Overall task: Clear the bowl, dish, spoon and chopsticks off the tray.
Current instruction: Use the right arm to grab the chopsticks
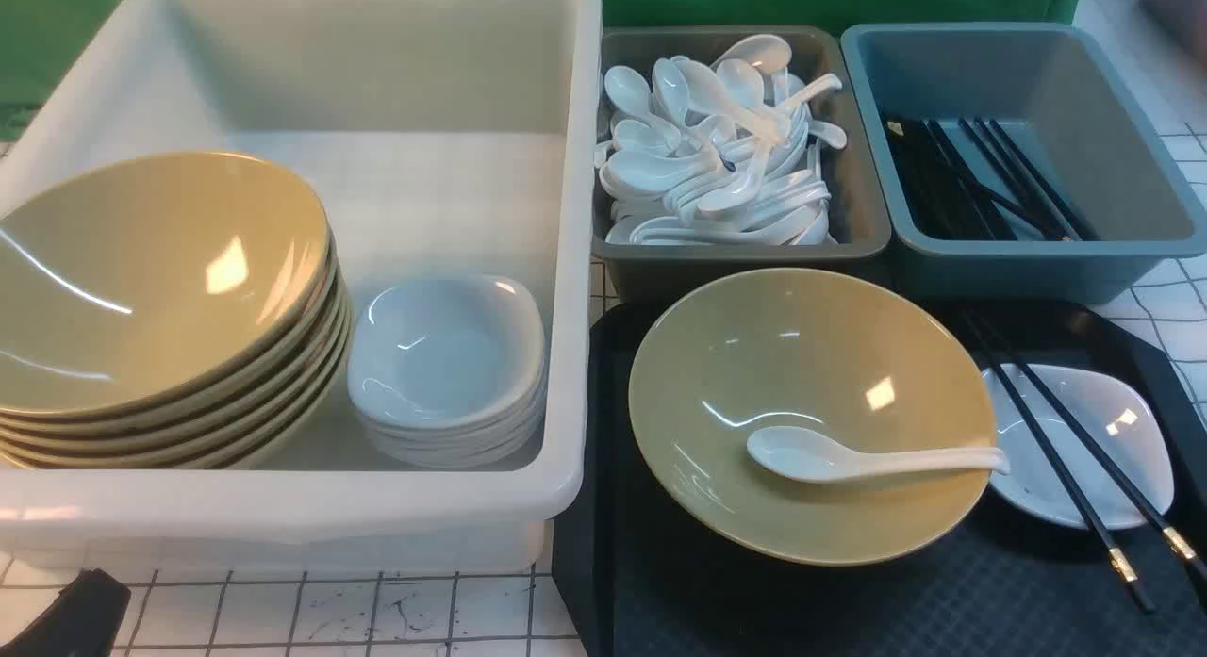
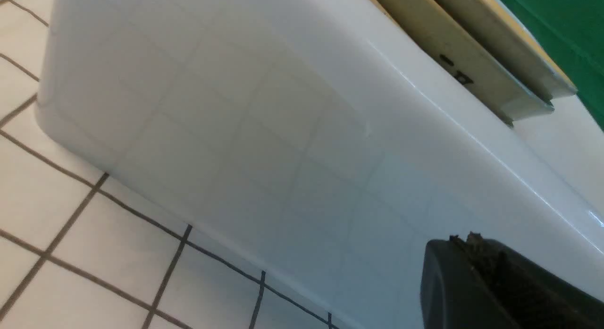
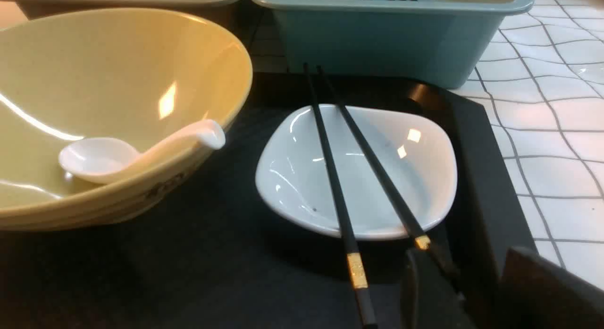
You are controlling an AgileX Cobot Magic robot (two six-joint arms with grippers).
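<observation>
White table (image 1: 283, 610) with dark grid lines under everything, and a green wall (image 1: 57, 25) at the back.

On the left, a very big white tub (image 1: 575, 261). Inside it, a pile of yellow bowls (image 1: 160, 289) leaning to one side, and next to that a pile of small white dishes (image 1: 443, 365).

On the right, close to the robot, the flat black tray (image 1: 849, 610), just beside the tub.

Behind the tray, two deep bins side by side. Blue-grey bin (image 1: 1028, 261) on the right with black sticks (image 1: 981, 186) in it. Grey bin (image 1: 735, 256) on the left, full of white spoons (image 1: 717, 157).

On the left part of the tray, the big yellow bowl (image 1: 811, 355), standing the right way up.

To the right of the bowl, also on the tray, the little white dish (image 1: 1122, 450), partly tucked behind the bowl's rim.

Across the top of the dish, the two black chopsticks (image 1: 1066, 450), lying close together. Thin ends pointing at the blue-grey bin, gold-band ends sticking out past the near side of the dish.

Inside the bowl, the white spoon (image 1: 849, 459). Scoop down in the bowl, handle resting on the bowl's right rim, tip poking out toward the dish.

Left gripper (image 2: 476, 253) low by the outside wall of the white tub, closed tight, holding nothing.

Right gripper (image 3: 469, 272) down by the gold-band end of the right chopstick, near the tray's right rim. Fingers apart with a gap between them, not squeezing anything.
</observation>
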